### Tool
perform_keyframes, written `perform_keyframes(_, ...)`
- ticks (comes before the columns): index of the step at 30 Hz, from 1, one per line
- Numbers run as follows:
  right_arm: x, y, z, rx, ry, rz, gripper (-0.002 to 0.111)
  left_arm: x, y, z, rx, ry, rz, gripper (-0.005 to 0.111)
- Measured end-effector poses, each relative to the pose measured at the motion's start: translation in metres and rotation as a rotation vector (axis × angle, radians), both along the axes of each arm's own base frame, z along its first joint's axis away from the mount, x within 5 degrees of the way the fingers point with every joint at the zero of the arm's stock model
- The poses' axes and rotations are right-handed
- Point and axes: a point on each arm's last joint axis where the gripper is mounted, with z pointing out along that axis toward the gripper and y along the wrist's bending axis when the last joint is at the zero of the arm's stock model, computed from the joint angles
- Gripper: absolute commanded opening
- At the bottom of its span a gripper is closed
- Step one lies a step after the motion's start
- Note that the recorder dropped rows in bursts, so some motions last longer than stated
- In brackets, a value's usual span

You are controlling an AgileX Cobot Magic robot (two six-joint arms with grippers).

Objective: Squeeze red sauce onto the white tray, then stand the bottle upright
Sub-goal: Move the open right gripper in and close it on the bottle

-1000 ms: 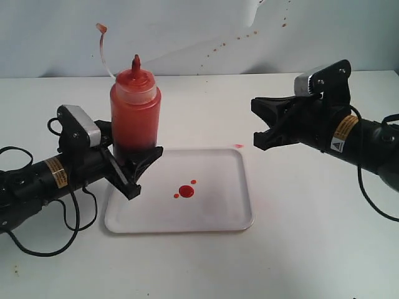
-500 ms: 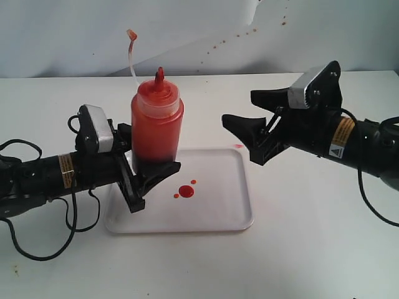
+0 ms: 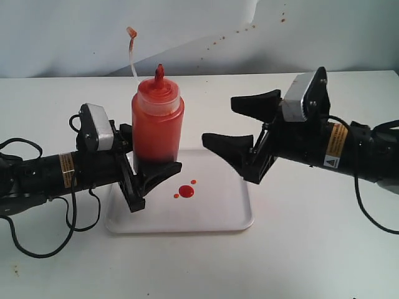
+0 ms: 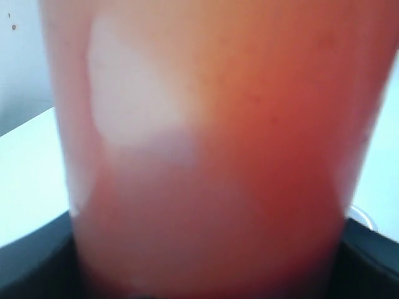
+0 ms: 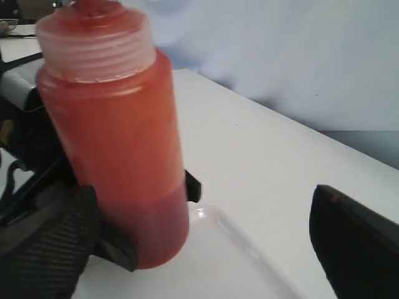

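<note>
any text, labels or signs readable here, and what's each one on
sticker on the left arm: orange, print too small to read
sticker on the right arm: orange, print too small to read
warning triangle just below that sticker: a sign only, no legible words
bottle and white tray: no text visible

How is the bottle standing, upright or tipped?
Upright: the bottle stands vertical, nozzle up, base held by the left gripper over the white tray.
</note>
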Motion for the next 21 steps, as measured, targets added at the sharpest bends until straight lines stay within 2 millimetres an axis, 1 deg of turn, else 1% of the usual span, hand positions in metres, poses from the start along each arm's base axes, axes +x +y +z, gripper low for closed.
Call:
perform_keyframes(6, -0.013, 0.032, 0.005, 0.006, -0.023, 0.112, 0.084, 0.0, 0.0, 0.0, 0.002, 0.001, -0.006, 0.0)
perform_keyframes(9, -0.019, 0.045, 0.007, 0.024, -0.017, 0.129, 0.084, -0.001, 0.0, 0.0, 0.003, 0.0, -0.011, 0.0)
perform_keyframes(11, -0.019, 0.048, 0.006, 0.016, -0.01, 0.105, 0.084, -0.001, -0.001, 0.0, 0.006, 0.0, -0.018, 0.0)
perform_keyframes(15, -0.014, 0.046, 0.003, -0.006, 0.007, 0.051, 0.084, -0.002, -0.001, -0.001, 0.007, 0.002, -0.023, 0.0)
perform_keyframes(18, -0.014, 0.046, 0.003, -0.009, 0.012, 0.044, 0.084, -0.003, -0.003, -0.001, 0.011, 0.001, -0.038, 0.0)
perform_keyframes(21, -0.016, 0.05, 0.002, -0.01, 0.016, 0.052, 0.084, -0.008, -0.01, -0.001, 0.014, 0.0, -0.072, 0.0)
